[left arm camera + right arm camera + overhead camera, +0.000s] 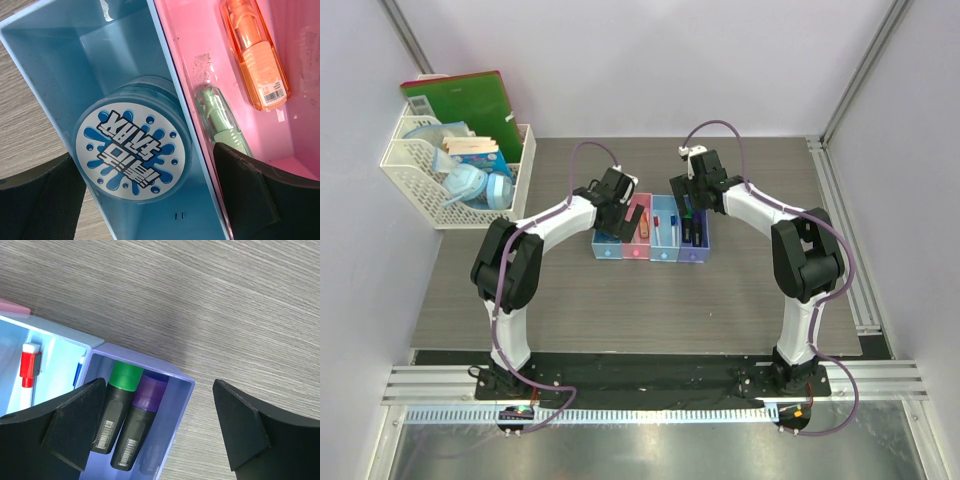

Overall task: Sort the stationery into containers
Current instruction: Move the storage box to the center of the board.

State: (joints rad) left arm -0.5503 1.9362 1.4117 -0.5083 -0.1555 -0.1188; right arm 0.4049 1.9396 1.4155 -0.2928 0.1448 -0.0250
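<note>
Left end effector (145, 200) apart above tape roll (131, 156) in blue bin (45, 55); right end effector (160, 427) apart above highlighters (142, 425)

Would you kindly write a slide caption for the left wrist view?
Blue tape roll in the blue bin; green pen and orange highlighter in the pink bin.

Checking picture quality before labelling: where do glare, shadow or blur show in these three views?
Left wrist: sharp tape roll label, a white glare spot on the blue bin wall. Right wrist: crisp barcode on the green-black highlighter, a shadow on the table beyond the purple bin. Top external: even light, bins small.
</note>
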